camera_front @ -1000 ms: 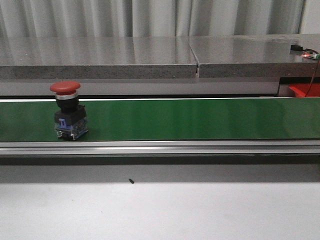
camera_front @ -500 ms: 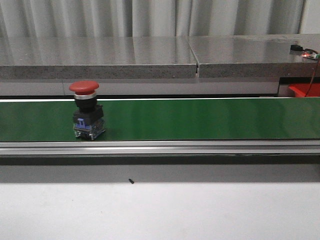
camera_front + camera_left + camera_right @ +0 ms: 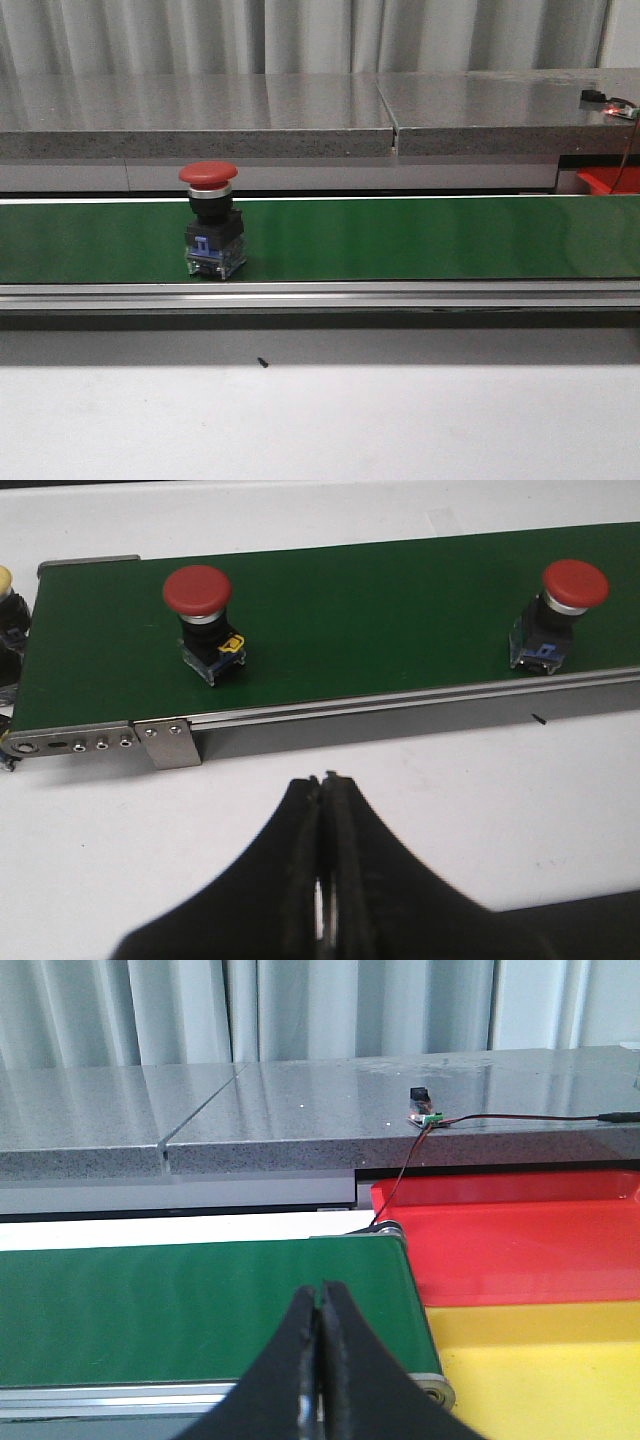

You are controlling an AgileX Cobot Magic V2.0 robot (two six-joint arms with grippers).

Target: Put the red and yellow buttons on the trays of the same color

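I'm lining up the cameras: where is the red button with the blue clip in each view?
Front view: red button on the green belt, left of centre.
Left wrist view: the red one farther from the belt's end.
Right wrist view: not in it.
Shared landmark: the green belt.

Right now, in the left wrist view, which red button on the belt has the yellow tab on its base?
The red button nearest the belt's end roller: its base shows a yellow tab. The other red button has a blue one.

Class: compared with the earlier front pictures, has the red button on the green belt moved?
Yes. The red button has travelled rightward along the belt, closer to the seam in the stone ledge behind.
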